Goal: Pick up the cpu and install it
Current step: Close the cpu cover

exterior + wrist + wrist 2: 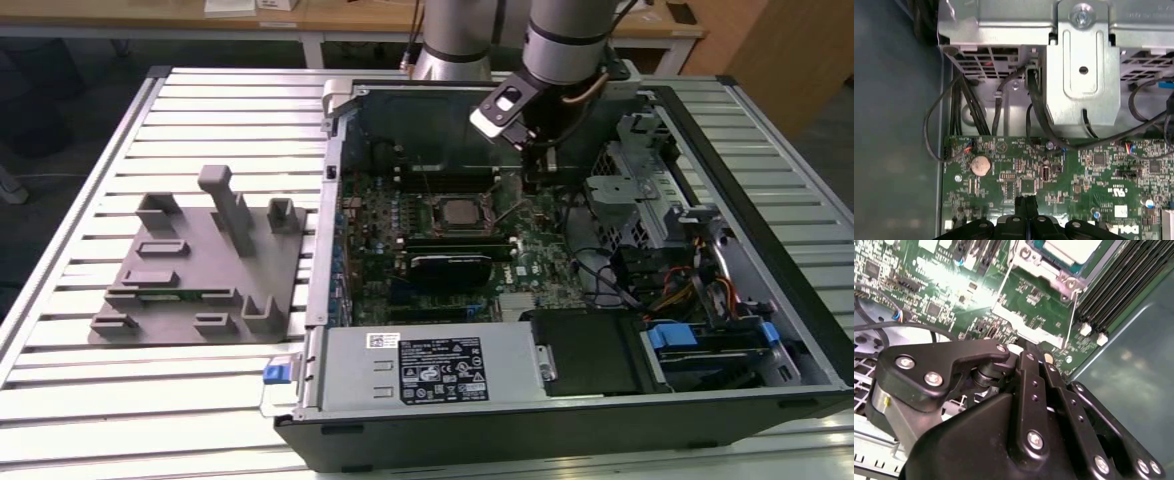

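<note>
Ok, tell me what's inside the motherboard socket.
In the exterior view the cpu lies in the socket, its silver top showing. Its underside and the socket contacts beneath it are covered.

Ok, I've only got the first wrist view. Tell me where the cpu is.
Observer: In the exterior view the cpu sits in the middle of the motherboard.
Operator: Now place the gripper against it.
Observer: In the second wrist view the gripper, shut, is apart from the cpu, short of its metal socket frame.
Operator: Say what flanks that frame.
Observer: Long black memory slots run along one side.
</note>
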